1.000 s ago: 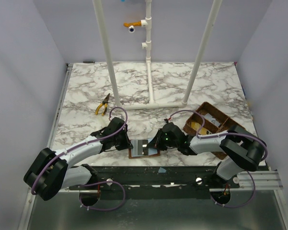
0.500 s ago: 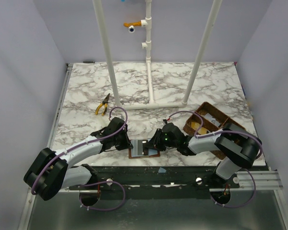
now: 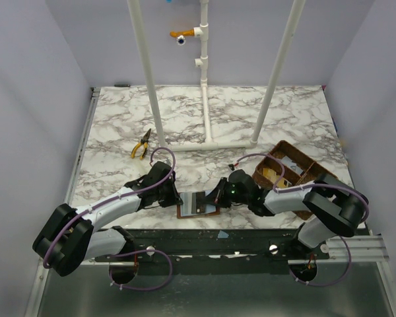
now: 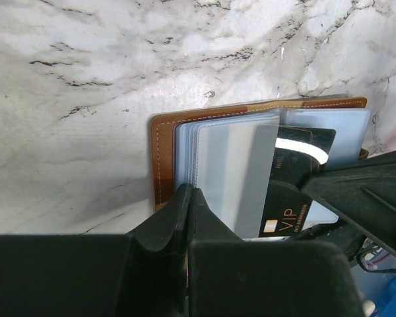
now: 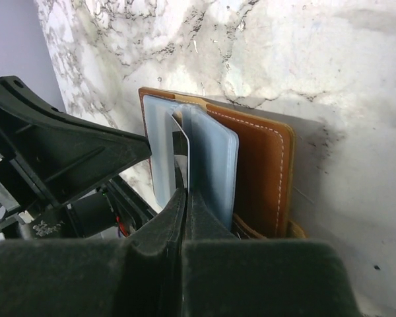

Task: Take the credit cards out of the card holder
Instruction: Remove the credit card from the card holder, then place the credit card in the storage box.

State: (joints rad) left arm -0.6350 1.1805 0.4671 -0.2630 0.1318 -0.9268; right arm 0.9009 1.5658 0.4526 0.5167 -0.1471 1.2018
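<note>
A small brown leather bifold card holder [image 3: 197, 205] lies open and flat on the white-and-grey marbled tabletop [image 3: 119, 125], close to its near edge and between the two arms. Its blue-grey clear plastic pockets [image 4: 228, 165] are fanned over the leather.

The left tool [image 3: 173, 199] comes in from the left. Its black fingers are pressed together, with the tips resting against the left edge of the pocket stack. The right tool [image 3: 218, 196] comes in from the right, its fingers also pressed together. They meet at the edge of a dark glossy card printed "VIP" [image 4: 297, 165]. This card sticks out of the pockets at a tilt toward the right tool. The card is caught between those fingers.

To the right of the holder sits a brown woven divided basket [image 3: 268, 158], with a yellowish card [image 3: 270, 173] and a pale grey-white card [image 3: 290, 160] in separate compartments. Yellow-handled pliers [image 3: 141, 144] lie further back on the left, near a white pipe frame [image 3: 208, 142].
</note>
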